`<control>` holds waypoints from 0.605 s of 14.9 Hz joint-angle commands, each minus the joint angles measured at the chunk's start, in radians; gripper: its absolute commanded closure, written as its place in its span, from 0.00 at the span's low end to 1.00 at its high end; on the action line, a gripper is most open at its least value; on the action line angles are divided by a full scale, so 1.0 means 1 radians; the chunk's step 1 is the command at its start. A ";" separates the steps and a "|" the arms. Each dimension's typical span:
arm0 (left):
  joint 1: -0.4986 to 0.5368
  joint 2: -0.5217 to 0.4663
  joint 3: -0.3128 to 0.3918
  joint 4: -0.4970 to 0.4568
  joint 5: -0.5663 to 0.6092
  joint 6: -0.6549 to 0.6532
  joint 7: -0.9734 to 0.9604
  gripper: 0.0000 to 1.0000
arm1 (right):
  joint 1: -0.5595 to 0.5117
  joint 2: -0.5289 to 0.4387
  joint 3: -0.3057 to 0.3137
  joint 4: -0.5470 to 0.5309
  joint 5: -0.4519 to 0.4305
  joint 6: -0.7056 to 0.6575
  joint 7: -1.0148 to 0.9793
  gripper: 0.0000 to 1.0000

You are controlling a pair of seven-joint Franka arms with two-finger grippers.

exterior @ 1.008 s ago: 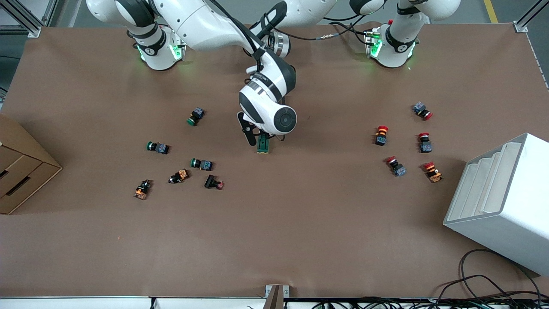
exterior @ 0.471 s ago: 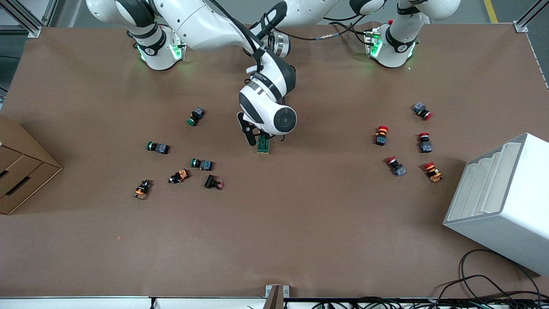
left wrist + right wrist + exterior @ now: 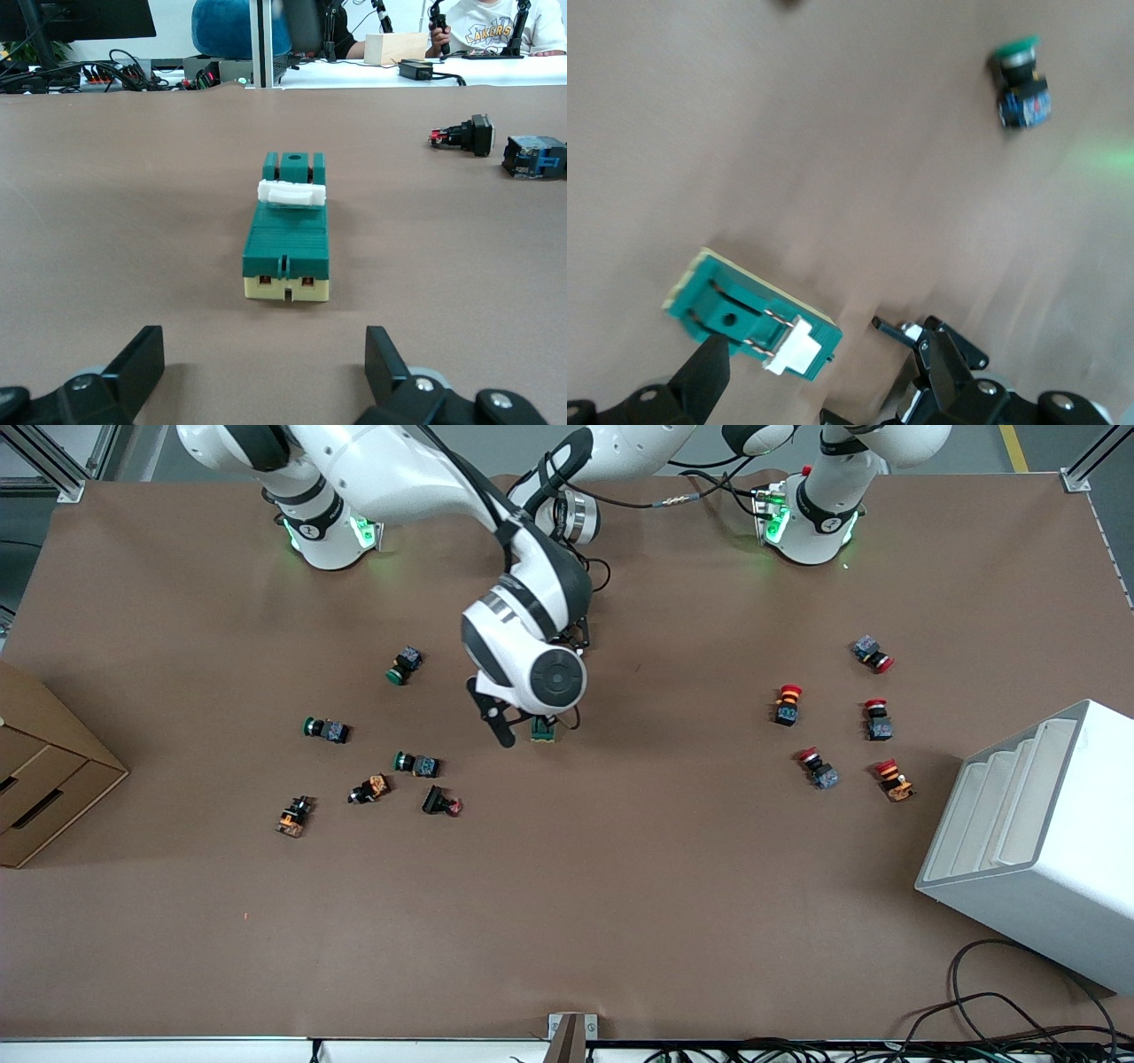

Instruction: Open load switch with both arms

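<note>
Load switch (image 3: 542,731) flat on mid-table, both grippers spread wide, holding nothing.

I see bare brown table (image 3: 620,886) around it; right gripper (image 3: 523,731) raised off to one side of it without touching; left gripper (image 3: 266,376) low, facing its cream end, apart.

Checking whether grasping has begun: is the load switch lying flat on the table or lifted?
Flat on the table: the load switch rests on the brown surface, white lever on top, no fingers touching it.
</note>
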 commanded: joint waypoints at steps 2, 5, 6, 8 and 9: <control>-0.002 -0.013 -0.010 0.009 -0.071 0.015 0.064 0.00 | -0.122 -0.100 0.010 -0.034 -0.036 -0.005 -0.256 0.00; -0.001 -0.023 -0.011 0.089 -0.175 0.021 0.163 0.00 | -0.223 -0.160 0.010 -0.036 -0.071 -0.071 -0.480 0.00; 0.002 -0.025 -0.011 0.115 -0.197 0.024 0.190 0.00 | -0.255 -0.180 0.010 -0.036 -0.082 -0.096 -0.556 0.00; 0.016 -0.025 -0.011 0.160 -0.237 0.026 0.244 0.00 | -0.320 -0.221 0.010 -0.042 -0.084 -0.129 -0.700 0.00; 0.025 -0.025 -0.013 0.189 -0.251 0.027 0.271 0.00 | -0.340 -0.233 0.008 -0.044 -0.085 -0.142 -0.754 0.00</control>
